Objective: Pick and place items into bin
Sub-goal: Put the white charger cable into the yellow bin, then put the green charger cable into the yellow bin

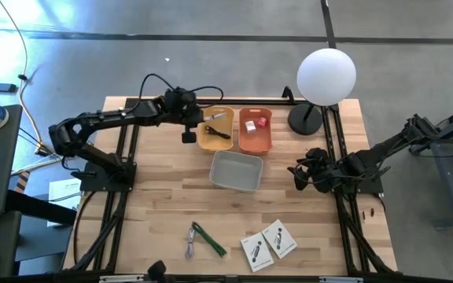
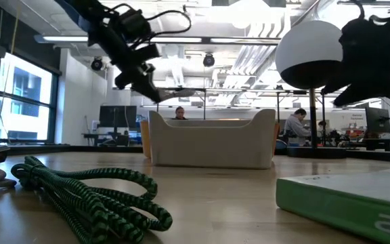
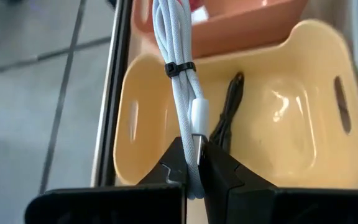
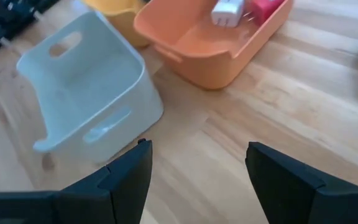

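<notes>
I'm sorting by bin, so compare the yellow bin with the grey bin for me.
The yellow bin already holds a dark cable, while the grey bin shows nothing inside. The left gripper, shut on a white cable, hangs over the yellow bin; no gripper is above the grey bin, and the right gripper waits open beside it. The yellow bin sits beside the orange bin at the far edge; the grey bin stands nearer the middle. Both have cut-out handles.

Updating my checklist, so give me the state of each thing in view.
Left gripper: shut on white cable, above yellow bin.
Right gripper: open, empty.
Yellow bin: holds a dark cable.
Orange bin: holds cubes.
Grey bin: empty.
Green cable: on table.
</notes>
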